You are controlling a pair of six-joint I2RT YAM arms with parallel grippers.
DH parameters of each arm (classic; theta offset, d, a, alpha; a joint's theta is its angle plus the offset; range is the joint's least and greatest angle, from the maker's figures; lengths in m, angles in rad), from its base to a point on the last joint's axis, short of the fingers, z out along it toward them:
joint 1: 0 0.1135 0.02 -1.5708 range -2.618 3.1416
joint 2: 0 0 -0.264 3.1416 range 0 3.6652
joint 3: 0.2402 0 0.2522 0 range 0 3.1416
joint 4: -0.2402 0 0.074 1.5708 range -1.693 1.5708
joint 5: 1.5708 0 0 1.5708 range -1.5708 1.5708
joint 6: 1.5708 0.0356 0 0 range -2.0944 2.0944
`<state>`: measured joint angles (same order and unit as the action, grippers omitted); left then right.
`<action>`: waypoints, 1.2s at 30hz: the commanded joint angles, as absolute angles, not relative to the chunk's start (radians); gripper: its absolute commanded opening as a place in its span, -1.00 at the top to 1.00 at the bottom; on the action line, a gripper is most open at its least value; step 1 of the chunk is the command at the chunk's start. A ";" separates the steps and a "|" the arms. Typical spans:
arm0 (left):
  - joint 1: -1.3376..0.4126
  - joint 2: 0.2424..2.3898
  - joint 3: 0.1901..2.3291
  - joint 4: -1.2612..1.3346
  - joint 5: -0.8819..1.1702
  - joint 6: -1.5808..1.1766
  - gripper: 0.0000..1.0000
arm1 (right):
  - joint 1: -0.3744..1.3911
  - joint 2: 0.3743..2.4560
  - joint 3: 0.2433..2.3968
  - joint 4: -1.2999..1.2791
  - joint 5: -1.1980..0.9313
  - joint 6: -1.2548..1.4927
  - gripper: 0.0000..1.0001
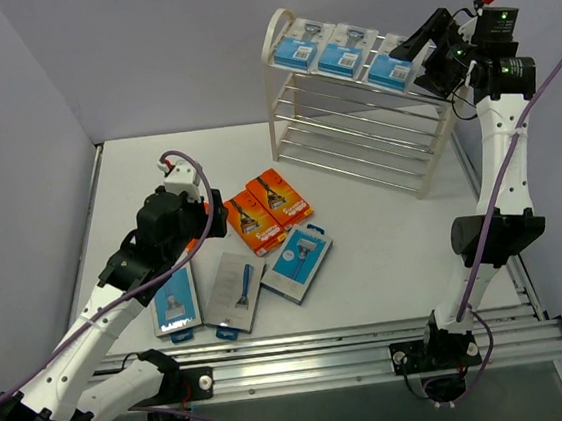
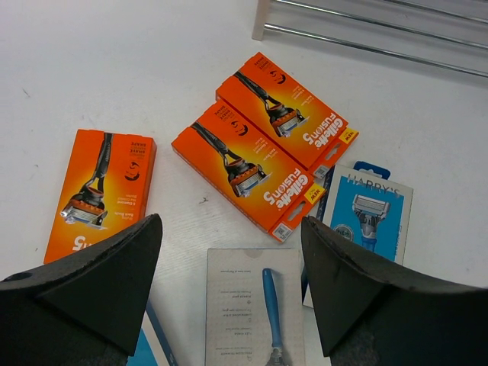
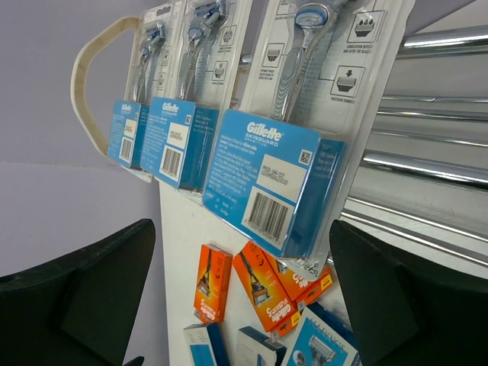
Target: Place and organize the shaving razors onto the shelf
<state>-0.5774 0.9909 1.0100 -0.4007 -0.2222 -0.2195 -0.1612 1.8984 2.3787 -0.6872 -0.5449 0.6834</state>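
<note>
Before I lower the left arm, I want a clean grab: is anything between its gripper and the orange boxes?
Nothing visible does. The left gripper is open above the three orange boxes, which lie flat and uncovered on the table.

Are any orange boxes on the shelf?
No, the orange boxes lie on the table, and the shelf holds only blue packs on its top tier.

White tabletop [image 1: 386, 250], pale lavender walls [image 1: 144, 54], aluminium rail [image 1: 326, 352] at near edge.
</note>
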 commanded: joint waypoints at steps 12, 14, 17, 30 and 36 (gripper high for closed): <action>-0.589 0.959 1.025 -0.397 -0.242 -0.201 -0.69 | -0.155 1.890 2.419 -0.707 -0.509 0.670 -0.86; -0.591 0.959 1.025 -0.397 -0.242 -0.199 -0.70 | -0.155 1.890 2.410 -0.692 -0.512 0.675 -0.86; -0.591 0.962 1.025 -0.397 -0.244 -0.199 -0.70 | -0.155 1.893 2.407 -0.673 -0.517 0.678 -0.85; -0.594 0.973 1.025 -0.397 -0.247 -0.195 -0.70 | -0.144 1.921 2.405 -0.617 -0.535 0.693 -0.85; -0.595 0.977 1.025 -0.399 -0.249 -0.193 -0.70 | -0.140 1.928 2.405 -0.598 -0.541 0.696 -0.85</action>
